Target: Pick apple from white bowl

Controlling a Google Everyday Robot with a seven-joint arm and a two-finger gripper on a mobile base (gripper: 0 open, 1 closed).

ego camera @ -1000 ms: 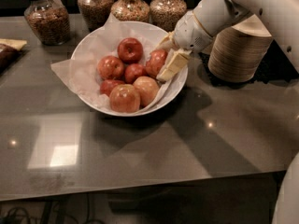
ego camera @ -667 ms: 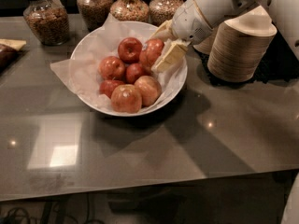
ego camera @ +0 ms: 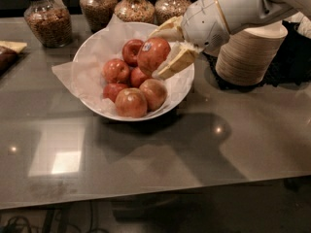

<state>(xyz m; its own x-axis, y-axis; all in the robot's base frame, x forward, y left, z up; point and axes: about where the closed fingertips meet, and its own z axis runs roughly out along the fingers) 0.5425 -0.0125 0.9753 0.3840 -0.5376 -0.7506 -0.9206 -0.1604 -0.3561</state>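
Note:
The white bowl [ego camera: 92, 50], lined with crinkled white paper, stands at the back middle of the grey table and holds several red and yellow-blushed apples. My gripper [ego camera: 163, 50] reaches in from the upper right over the bowl's right side. Its cream fingers [ego camera: 177, 62] are shut on the apple [ego camera: 153, 54], a red one with a small white-and-blue sticker on top. The apple is held slightly above the other apples in the bowl.
A stack of beige paper bowls [ego camera: 248, 50] stands right of the white bowl, under my arm. Several glass jars of grains [ego camera: 48, 21] line the back edge. A dark object [ego camera: 7, 55] lies at the far left. The glossy table [ego camera: 155, 149] extends to the front.
My gripper has closed on the stickered apple and lifted it up and to the left out of the pile. The camera view is unchanged.

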